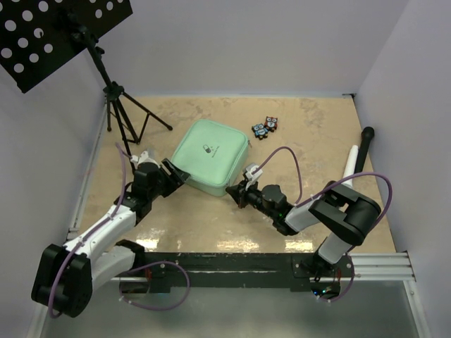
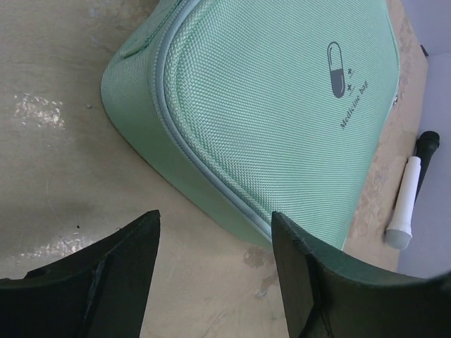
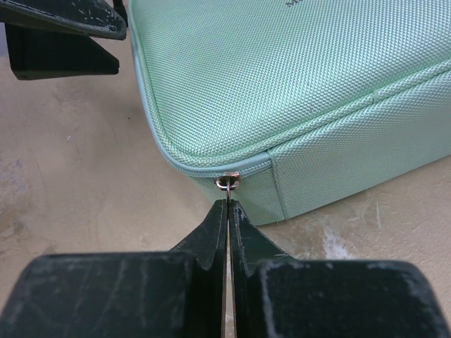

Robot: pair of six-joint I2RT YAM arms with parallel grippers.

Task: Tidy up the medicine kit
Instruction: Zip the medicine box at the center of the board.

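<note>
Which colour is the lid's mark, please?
Dark grey mark; best seen in the left wrist view.

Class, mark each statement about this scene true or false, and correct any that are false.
1. The medicine kit lies on the table with its lid down. True.
2. The right gripper hangs wide open above the lid. False: its fingers are pressed together on the zip pull at a near corner of the kit.
3. The left gripper is open and holds nothing. True.
4. The two small colourful items sit on top of the kit. False: they lie on the table beyond it, apart from it.
</note>
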